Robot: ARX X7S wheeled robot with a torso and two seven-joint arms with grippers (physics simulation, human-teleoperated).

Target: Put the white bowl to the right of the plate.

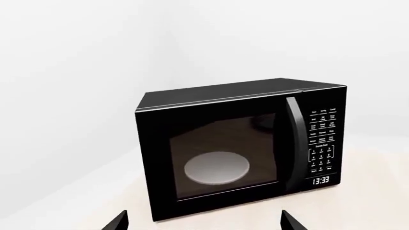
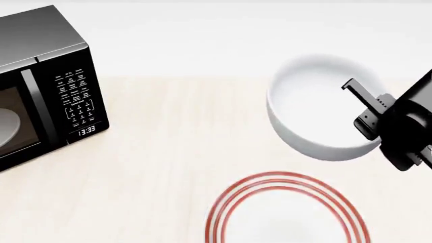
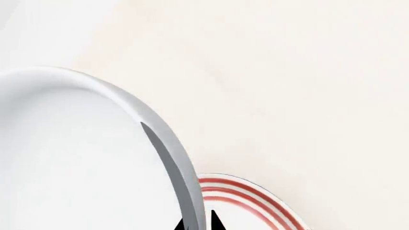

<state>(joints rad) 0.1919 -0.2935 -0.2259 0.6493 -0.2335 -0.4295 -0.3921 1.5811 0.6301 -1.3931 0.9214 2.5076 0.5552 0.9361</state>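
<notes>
In the head view we see the white bowl (image 2: 317, 109) held above the pale wooden table (image 2: 169, 152), tilted, with its open side turned up and toward the far wall. The right gripper (image 2: 368, 109) comes in from the right edge of that view and meets the bowl at its right-hand rim; one dark finger (image 2: 355, 90) reaches over the rim into the bowl's inside. Our right wrist view confirms the hold: the bowl's rim (image 3: 169, 158) runs straight down between the two dark fingertips (image 3: 215, 221), one tip on each side of the wall, so we read the jaws as clamped on the bowl's rim.

The plate (image 2: 287, 210) lies flat on the table nearer to us than the bowl, its red rings showing and its near edge cut off by the frame. The bowl hangs beyond the plate and slightly to its right, apart from it. In the right wrist view a slice of the plate (image 3: 249, 201) shows just past the bowl's rim.

At the table's left stands a black microwave (image 2: 44, 86), door shut, clock reading 13:33, with a pale grey dish (image 1: 217, 167) inside. The left gripper (image 1: 203, 221) faces it from a distance; its two tips sit wide apart with nothing between them.
</notes>
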